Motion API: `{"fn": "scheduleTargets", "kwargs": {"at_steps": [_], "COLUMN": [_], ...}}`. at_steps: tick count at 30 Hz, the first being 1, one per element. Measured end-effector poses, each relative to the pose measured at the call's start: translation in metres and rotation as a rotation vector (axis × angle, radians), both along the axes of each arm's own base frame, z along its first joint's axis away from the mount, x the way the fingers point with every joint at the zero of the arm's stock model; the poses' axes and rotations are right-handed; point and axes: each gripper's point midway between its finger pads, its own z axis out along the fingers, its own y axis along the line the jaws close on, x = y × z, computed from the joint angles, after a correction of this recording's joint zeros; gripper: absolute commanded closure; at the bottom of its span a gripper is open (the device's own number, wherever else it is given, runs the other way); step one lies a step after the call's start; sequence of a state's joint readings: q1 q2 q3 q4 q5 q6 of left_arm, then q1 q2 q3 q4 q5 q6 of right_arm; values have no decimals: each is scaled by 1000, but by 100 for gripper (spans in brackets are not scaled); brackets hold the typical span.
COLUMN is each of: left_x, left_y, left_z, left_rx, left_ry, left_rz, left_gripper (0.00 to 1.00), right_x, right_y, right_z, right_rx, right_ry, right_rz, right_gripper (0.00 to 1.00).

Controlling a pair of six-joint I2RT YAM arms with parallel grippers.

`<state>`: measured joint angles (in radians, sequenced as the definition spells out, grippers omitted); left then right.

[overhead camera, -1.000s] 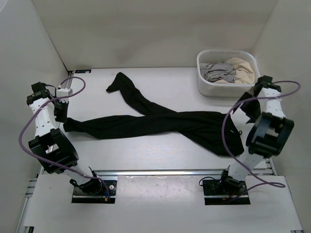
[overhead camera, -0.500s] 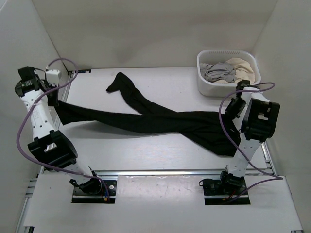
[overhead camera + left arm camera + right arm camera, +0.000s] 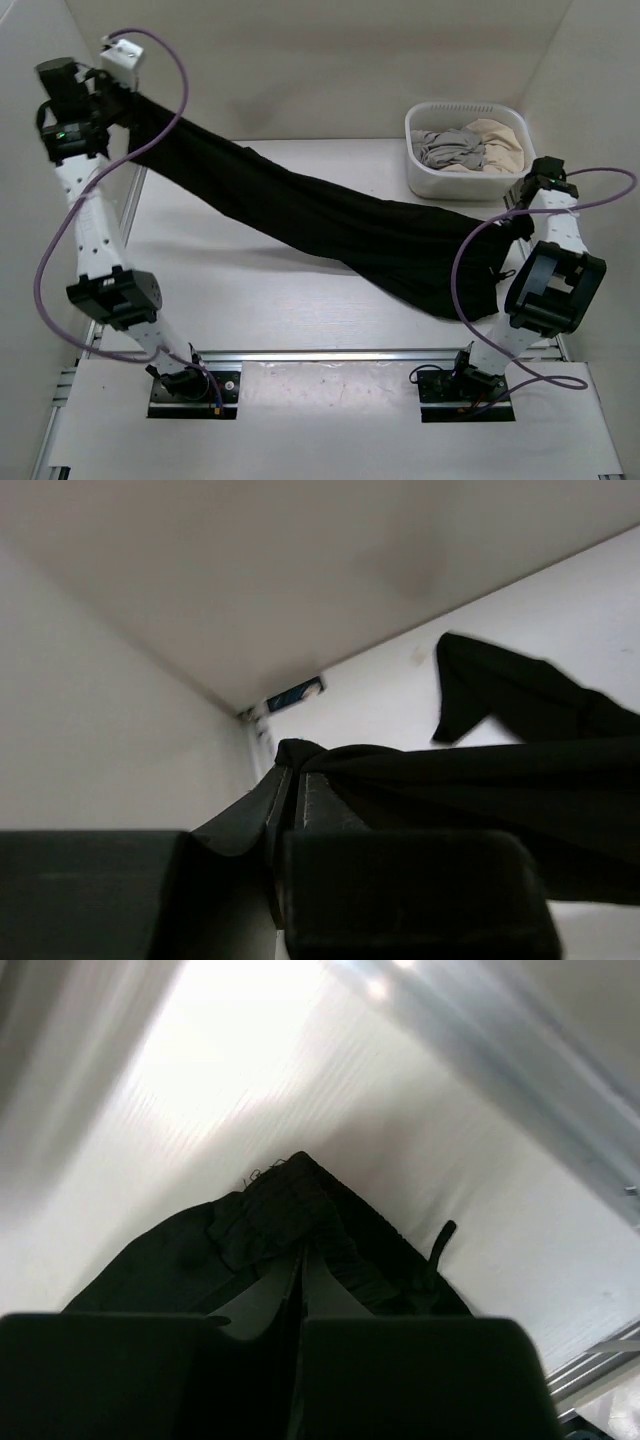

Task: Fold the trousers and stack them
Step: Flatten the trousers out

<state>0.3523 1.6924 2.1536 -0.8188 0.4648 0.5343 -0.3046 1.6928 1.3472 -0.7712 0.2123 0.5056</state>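
Across the table [image 3: 260,295], we see the trousers [image 3: 330,215] pulled out in one long black band. Our left gripper [image 3: 120,100] is pinched tight on one end, high up near the back left corner. Our right gripper [image 3: 513,225] is pinched tight on the other end, low down on the right. Just behind it sits a white basket [image 3: 430,182] with clothes [image 3: 465,148] inside.

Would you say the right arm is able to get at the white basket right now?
Probably yes: the white basket sits just beyond the right gripper with nothing between them. But that gripper is shut on the trousers, so it would drag them along.
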Motion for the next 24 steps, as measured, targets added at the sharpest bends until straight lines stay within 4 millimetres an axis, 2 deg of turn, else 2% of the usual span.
{"fn": "scheduleTargets", "kwargs": {"at_steps": [2,4,6,8,10,13,15,17,18,19,20,21,23,24], "left_x": [36,80,124,162,186,203,210,215,216,218,220,221,225,227], "left_y": [-31,-55,-75,-91,-110,-142,-168,-188,-199,-209,-218,-224,-227,-225], "left_z": [-9,-19,-40,-71,-110,-145,-153,-147,-143,-137,-133,-129,-129,-132], "left_rx": [-4,-8,-18,-22,-17,4,23,51,63,77,97,115,158,184], "left_ry": [-17,-40,-52,-50,-15,12,1,-40,-63,-94,-122,-145,-169,-173], "left_rz": [-91,-148,-179,-186,-191,-219,-241,-247,-256,-262,-267,-269,-249,-226], "left_gripper": [86,86,86,86,86,86,86,86,79,56,27,3,0,0], "right_x": [-1,-5,-10,-16,-22,-32,-37,-41,-43,-45,-47,-48,-49,-49], "right_y": [-19,-33,-40,-44,-48,-54,-57,-59,-59,-59,-60,-60,-60,-60], "right_z": [10,7,1,-2,-4,-7,-7,-6,-6,-6,-6,-6,-6,-7], "right_rx": [-32,-55,-62,-68,-73,-88,-100,-112,-116,-119,-123,-125,-125,-123], "right_ry": [-26,-12,13,32,50,78,97,111,118,127,135,143,151,150], "right_rz": [-57,-103,-140,-165,-184,-213,-226,-236,-239,-241,-243,-244,-240,-234], "right_gripper": [100,100,100,100,100,100,100,100,100,100,90,79,51,28]}}
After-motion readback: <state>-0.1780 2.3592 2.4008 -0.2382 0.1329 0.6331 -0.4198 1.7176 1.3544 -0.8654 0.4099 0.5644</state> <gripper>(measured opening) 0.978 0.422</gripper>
